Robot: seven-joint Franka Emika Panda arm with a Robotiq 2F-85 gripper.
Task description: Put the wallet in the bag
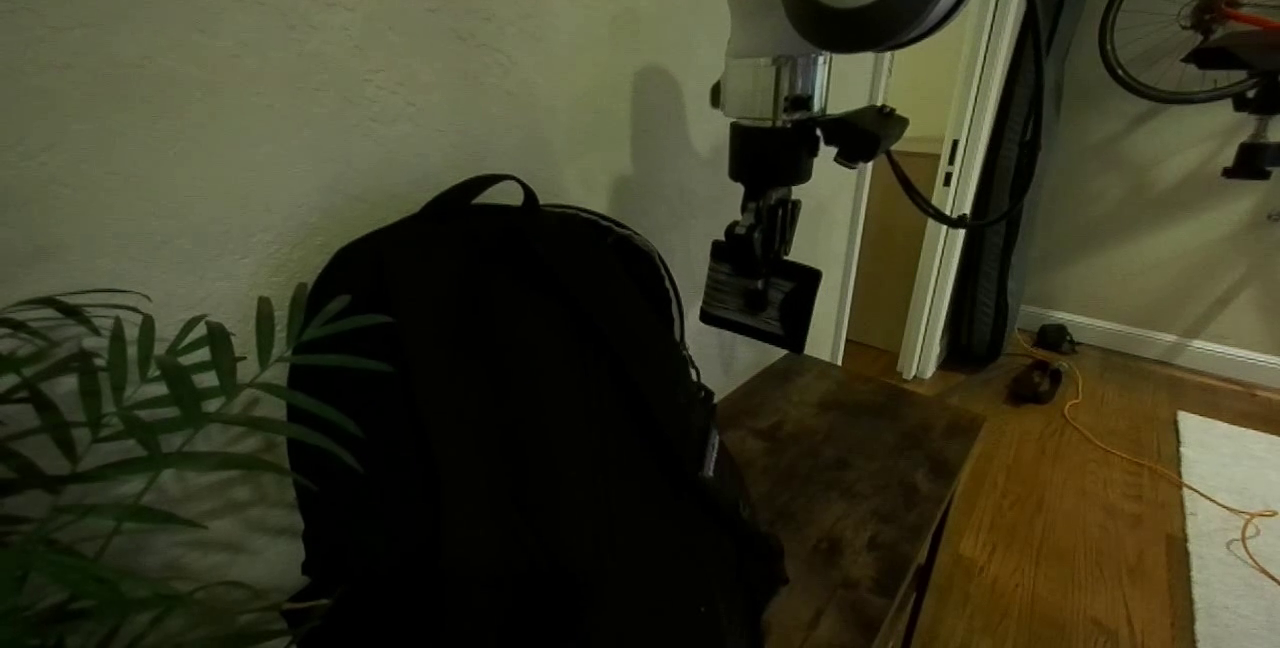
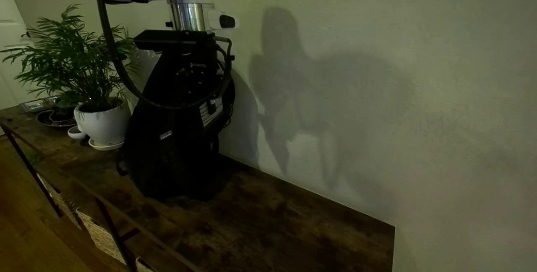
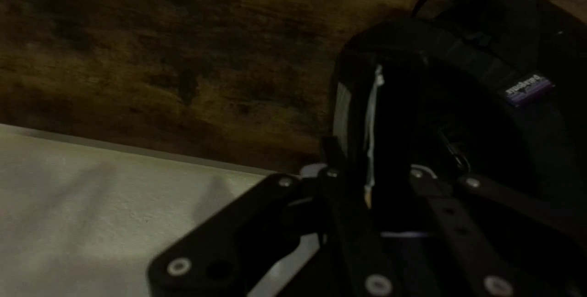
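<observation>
A dark wallet with pale stripes on one face is held between the gripper's fingers. The wallet hangs tilted, about level with the upper part of the black backpack and to its right in this exterior view. In an exterior view the wallet shows in front of the backpack. In the wrist view the wallet stands edge-on between the fingers and overlaps the edge of the backpack. The backpack stands upright; its dark inside is hard to make out.
The backpack stands on a brown wooden table against a pale wall. A plant in a white pot stands beside it, and its leaves show near the backpack. A cable loops from the arm.
</observation>
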